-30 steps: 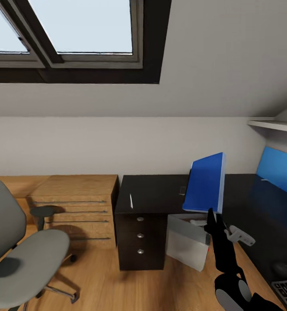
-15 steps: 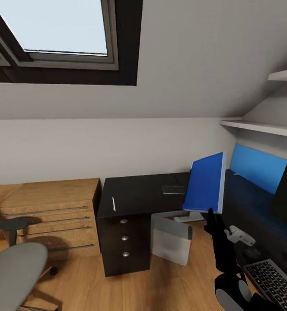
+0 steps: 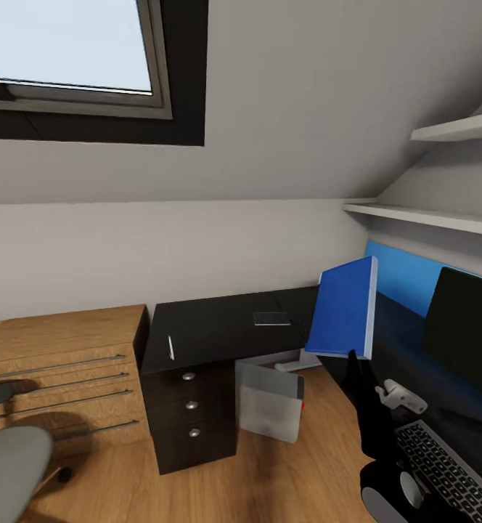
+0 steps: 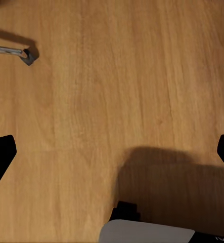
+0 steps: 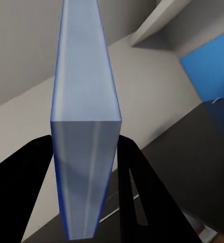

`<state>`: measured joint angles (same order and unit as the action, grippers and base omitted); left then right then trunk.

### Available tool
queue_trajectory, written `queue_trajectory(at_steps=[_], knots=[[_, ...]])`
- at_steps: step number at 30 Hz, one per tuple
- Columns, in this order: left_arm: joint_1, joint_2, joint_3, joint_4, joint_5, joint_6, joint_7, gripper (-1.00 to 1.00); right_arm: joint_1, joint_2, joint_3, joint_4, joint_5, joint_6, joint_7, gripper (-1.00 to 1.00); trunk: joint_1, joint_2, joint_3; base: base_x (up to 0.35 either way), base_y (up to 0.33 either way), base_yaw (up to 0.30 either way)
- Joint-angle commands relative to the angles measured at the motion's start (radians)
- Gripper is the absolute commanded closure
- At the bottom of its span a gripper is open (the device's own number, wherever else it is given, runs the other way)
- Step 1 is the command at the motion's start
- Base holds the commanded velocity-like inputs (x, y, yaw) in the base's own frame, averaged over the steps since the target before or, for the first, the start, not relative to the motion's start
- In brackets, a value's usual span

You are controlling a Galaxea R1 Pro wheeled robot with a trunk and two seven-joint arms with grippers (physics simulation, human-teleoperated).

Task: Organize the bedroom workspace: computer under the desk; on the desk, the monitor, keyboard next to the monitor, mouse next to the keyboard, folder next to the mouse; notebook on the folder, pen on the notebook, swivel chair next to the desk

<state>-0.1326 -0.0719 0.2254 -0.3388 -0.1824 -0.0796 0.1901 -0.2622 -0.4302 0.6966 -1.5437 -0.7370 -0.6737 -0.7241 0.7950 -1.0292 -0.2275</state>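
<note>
From the head camera, the right claw (image 3: pixel 355 361) is raised in front of the robot and pinches the lower edge of the blue folder (image 3: pixel 341 308), which stands upright in the air above the inner corner of the black L-shaped bench (image 3: pixel 219 327). On the bench's left wing lie the thin pale pen (image 3: pixel 170 346), near its left edge, and a flat grey notebook (image 3: pixel 271 318) further right. The light-grey computer (image 3: pixel 271 402) stands on the wooden floor (image 3: pixel 284 472) under that wing, just beside the drawer block with round knobs. On the right wing, the black monitor (image 3: pixel 464 330) stands before a blue wall panel, with the keyboard (image 3: pixel 444 468) nearer the robot. The swivel chair (image 3: pixel 9 457) shows at the lower left, beside a light wooden dresser (image 3: pixel 59 374).

The left wrist camera looks down at the wooden floor (image 4: pixel 91 101); the left claw (image 4: pixel 112 157) is spread wide, with only its two dark fingertips (image 4: pixel 0 157) at the picture's edges, and a chair caster (image 4: pixel 27 54) is nearby.

The right wrist camera shows the folder (image 5: pixel 84 126) edge-on, clamped between the two dark fingers (image 5: pixel 20 197).
</note>
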Motion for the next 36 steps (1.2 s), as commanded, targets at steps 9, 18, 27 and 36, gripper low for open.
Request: queue_trajectory(at_steps=[9, 18, 27, 36], knots=[[-0.001, -0.001, 0.006, 0.001, -0.010, -0.003, 0.002, -1.00, -0.002, 0.001, 0.006, -0.001, 0.000, -0.005, -0.006, 1.00, 0.000, -0.001, -0.001, 0.000, 0.000, -0.004], [-0.001, 0.001, 0.007, 0.000, -0.008, -0.003, 0.003, -1.00, -0.002, 0.067, 0.003, 0.059, 0.032, -0.008, -0.005, 1.00, 0.000, -0.001, -0.001, 0.000, 0.000, 0.000], [-0.001, 0.000, 0.005, 0.000, -0.011, -0.003, 0.003, -1.00, -0.368, 0.511, -0.283, 0.617, 0.024, 0.001, -0.011, 1.00, 0.000, -0.001, -0.001, 0.000, 0.000, 0.000], [-0.001, -0.002, 0.005, 0.000, -0.012, -0.003, 0.004, -1.00, -0.475, 0.526, -0.357, 0.742, -0.266, 0.003, -0.008, 1.00, 0.000, -0.001, -0.001, 0.000, 0.000, 0.000]])
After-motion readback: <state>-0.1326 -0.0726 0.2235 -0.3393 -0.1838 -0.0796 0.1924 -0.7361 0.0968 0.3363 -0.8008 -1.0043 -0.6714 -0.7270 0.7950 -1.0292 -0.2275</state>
